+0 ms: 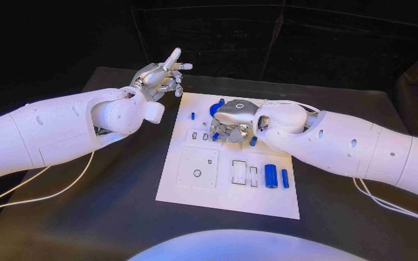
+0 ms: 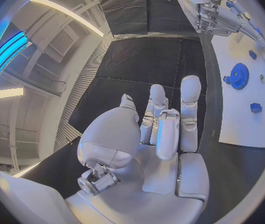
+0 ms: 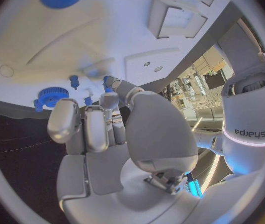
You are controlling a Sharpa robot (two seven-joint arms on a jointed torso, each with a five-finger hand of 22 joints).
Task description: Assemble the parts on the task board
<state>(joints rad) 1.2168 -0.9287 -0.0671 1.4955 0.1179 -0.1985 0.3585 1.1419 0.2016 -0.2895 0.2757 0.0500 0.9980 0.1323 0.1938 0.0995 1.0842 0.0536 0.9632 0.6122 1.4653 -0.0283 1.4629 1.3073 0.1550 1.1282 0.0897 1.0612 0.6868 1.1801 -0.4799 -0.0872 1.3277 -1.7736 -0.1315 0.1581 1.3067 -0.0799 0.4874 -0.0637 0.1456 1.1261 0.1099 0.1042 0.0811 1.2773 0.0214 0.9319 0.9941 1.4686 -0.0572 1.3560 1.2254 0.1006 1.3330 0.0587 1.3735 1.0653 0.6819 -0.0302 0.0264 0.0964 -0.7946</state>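
Note:
The white task board (image 1: 218, 196) lies in the middle of the black table. My right hand (image 1: 234, 119) hangs over its far middle with the fingers curled down, and the thumb and a finger pinch a small blue part (image 3: 109, 79) just above the board. A blue gear (image 1: 216, 109) and a small blue peg (image 1: 192, 115) stand beside that hand. The gear (image 3: 50, 95) shows again in the right wrist view. My left hand (image 1: 161, 77) is raised off the board's far left corner, fingers loosely apart (image 2: 169, 129), holding nothing.
A blue cylinder (image 1: 271, 176) and a thin blue bar (image 1: 285, 178) lie on the board's near right. Another blue piece (image 1: 254, 141) sits under my right wrist. Rectangular recesses (image 1: 199, 165) mark the board's near middle. Black table (image 1: 113, 212) surrounds the board.

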